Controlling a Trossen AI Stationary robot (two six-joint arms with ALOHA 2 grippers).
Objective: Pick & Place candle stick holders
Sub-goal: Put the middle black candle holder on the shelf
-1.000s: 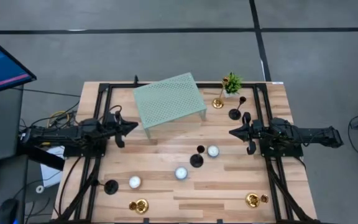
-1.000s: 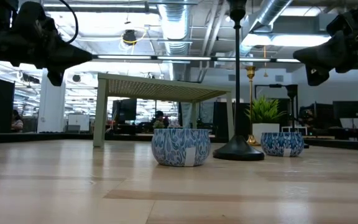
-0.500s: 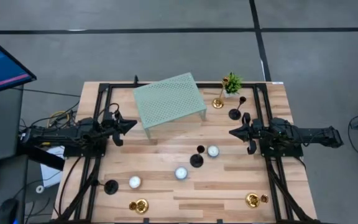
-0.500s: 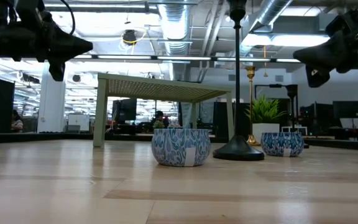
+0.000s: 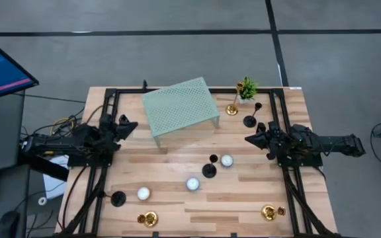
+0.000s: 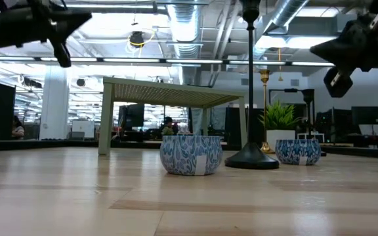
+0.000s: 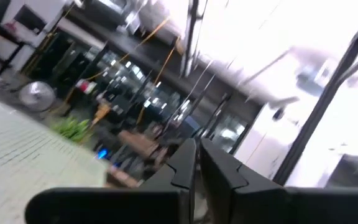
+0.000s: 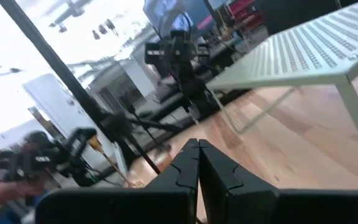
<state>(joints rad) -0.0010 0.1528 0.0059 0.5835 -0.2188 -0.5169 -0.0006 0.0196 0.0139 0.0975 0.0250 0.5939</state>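
Doesn't look like anything's been placed yet. Both arms sit back at the sides of the wooden surface point(image 5: 177, 165), left hand point(image 5: 129, 124) at 9 o'clock and right hand point(image 5: 250, 139) at 3 o'clock, both clenched shut on nothing and up in the air.

The holders are scattered all over:
- tall gold holder point(image 5: 232, 108) at about 1 o'clock, just beside the little potted plant point(image 5: 247, 88)
- two black ones near it, one point(image 5: 257, 106) by the plant and one point(image 5: 249, 121) nearer the right hand
- black holder point(image 5: 210, 168) near the middle, next to a white tealight point(image 5: 227, 160)
- black one point(image 5: 118, 198) at 7 o'clock
- short gold ones at 6 o'clock point(image 5: 148, 218) and 5 o'clock point(image 5: 269, 212)

The green mesh stand point(image 5: 180, 106) at 12 o'clock has nothing on top, if that's where they go (guessing). So basically everything is left to do.

No brands or readable writing anywhere; the candle tins point(image 6: 191, 155) have a blue pattern and a blank-looking label.
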